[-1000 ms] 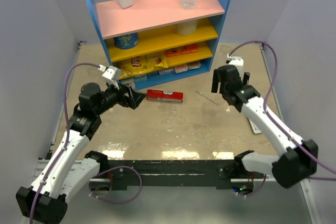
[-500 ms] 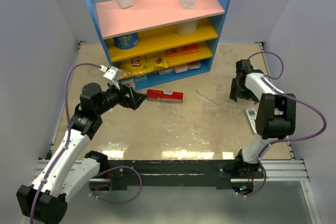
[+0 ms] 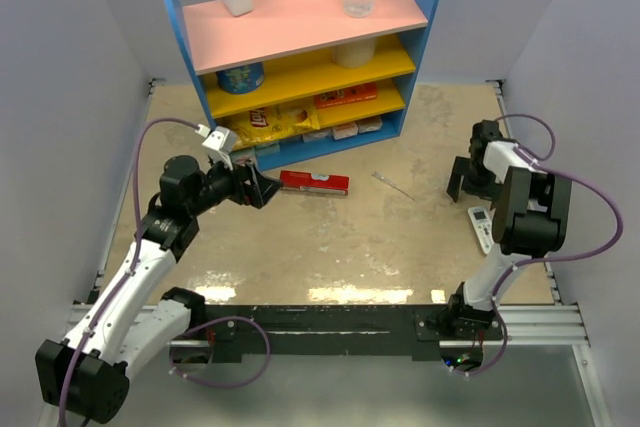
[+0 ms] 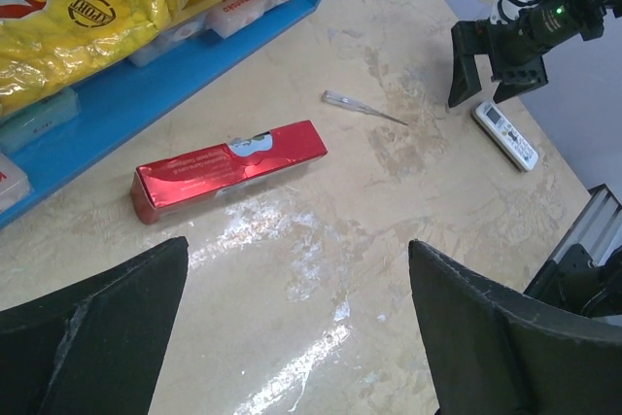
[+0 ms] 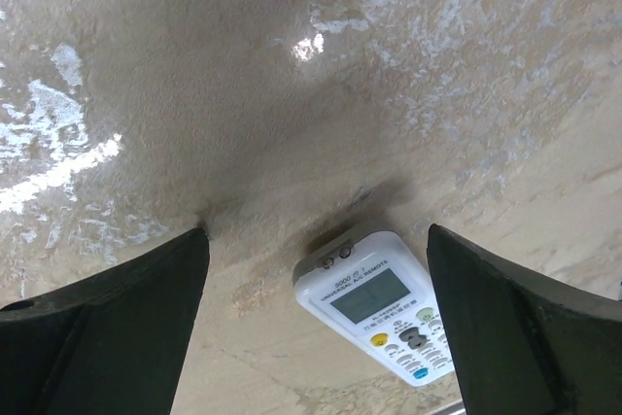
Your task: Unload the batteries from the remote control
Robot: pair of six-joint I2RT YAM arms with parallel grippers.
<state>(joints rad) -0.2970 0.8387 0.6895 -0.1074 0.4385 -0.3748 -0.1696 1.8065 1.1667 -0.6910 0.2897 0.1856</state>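
Note:
The remote control [image 3: 481, 227] [image 5: 379, 303] is white, with a grey display and coloured buttons. It lies face up near the table's right edge and also shows in the left wrist view as a remote control [image 4: 504, 135]. My right gripper [image 3: 468, 193] [image 5: 316, 232] hangs open just above its far end, with the remote's top between the fingers and not touched. My left gripper [image 3: 262, 190] [image 4: 296, 245] is open over bare table, near the left end of a red box [image 3: 314, 182]. The batteries are hidden.
A flat red box [image 4: 228, 168] lies mid-table in front of a blue shelf unit [image 3: 300, 57] stocked with packets and bottles. A thin pale stick [image 3: 393, 187] [image 4: 364, 109] lies between the box and the remote. The table's right rail runs close beside the remote.
My right arm has swung from the centre-right out to the right edge, bringing its open gripper down over the remote's far end. The left arm has barely shifted.

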